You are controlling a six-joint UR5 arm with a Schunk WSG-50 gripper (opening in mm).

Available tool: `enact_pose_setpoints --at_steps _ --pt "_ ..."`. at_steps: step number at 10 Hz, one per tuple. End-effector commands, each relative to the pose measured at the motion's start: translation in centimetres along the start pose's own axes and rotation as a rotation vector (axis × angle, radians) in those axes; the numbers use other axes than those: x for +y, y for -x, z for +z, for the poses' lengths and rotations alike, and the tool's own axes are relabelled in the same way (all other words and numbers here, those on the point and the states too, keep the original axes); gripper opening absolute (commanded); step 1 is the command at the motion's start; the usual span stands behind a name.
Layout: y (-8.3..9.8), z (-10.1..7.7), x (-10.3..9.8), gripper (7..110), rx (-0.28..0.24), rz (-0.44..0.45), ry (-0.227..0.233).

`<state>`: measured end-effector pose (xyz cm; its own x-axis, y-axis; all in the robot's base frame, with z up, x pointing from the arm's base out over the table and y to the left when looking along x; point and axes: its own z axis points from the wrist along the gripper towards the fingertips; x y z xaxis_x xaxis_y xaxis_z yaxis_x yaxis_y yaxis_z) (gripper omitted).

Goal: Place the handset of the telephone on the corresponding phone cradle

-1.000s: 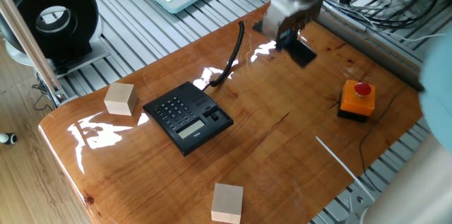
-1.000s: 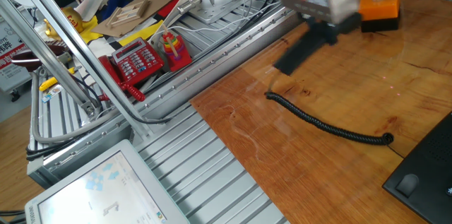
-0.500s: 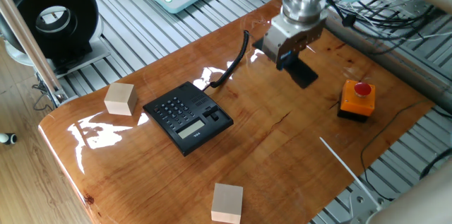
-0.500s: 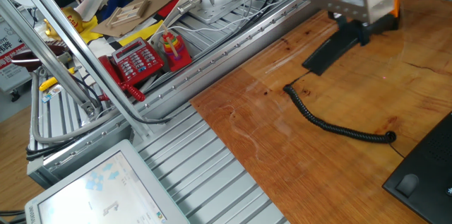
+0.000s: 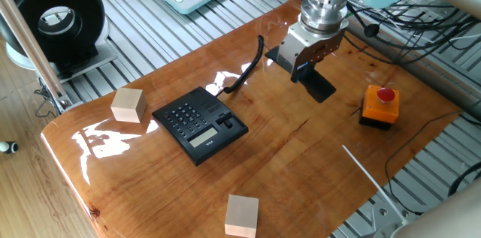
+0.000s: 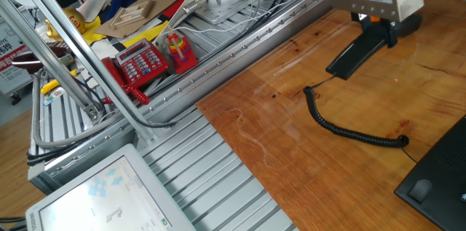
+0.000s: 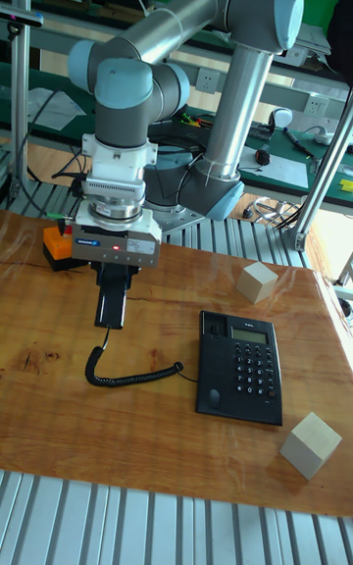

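Note:
My gripper (image 5: 307, 56) is shut on the black handset (image 5: 319, 85), which hangs tilted from it just above the table's far side. The same gripper (image 7: 116, 274) holds the handset (image 7: 110, 306) in the tall fixed view. A coiled black cord (image 7: 127, 375) runs from the handset's lower end across the wood to the phone base (image 7: 240, 367). The base (image 5: 199, 124) lies flat near the table's middle, with the empty phone cradle (image 7: 211, 371) as its left strip. In the other fixed view the gripper (image 6: 378, 25), handset (image 6: 355, 56) and cord (image 6: 349, 131) show.
An orange box with a red button (image 5: 379, 105) stands just beyond the gripper. Two wooden blocks (image 5: 128, 105) (image 5: 242, 215) sit near the table's edges. A thin white rod (image 5: 364, 170) lies near one corner. Cables and metal rails border the table.
The gripper has carried the handset sideways and a little closer to the phone base. The cord's handset end trailed along with it.

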<state>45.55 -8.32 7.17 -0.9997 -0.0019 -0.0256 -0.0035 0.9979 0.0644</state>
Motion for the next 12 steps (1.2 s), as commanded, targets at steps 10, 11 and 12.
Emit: enact_pose_setpoints --at_steps 10,11,12 --pt "0.9 -1.2 1.3 7 0.014 0.148 -0.042" --pt "1.3 -2.1 3.8 7 0.030 0.194 -0.024" --pt "2.0 -2.8 6.3 7 0.032 0.234 0.000"
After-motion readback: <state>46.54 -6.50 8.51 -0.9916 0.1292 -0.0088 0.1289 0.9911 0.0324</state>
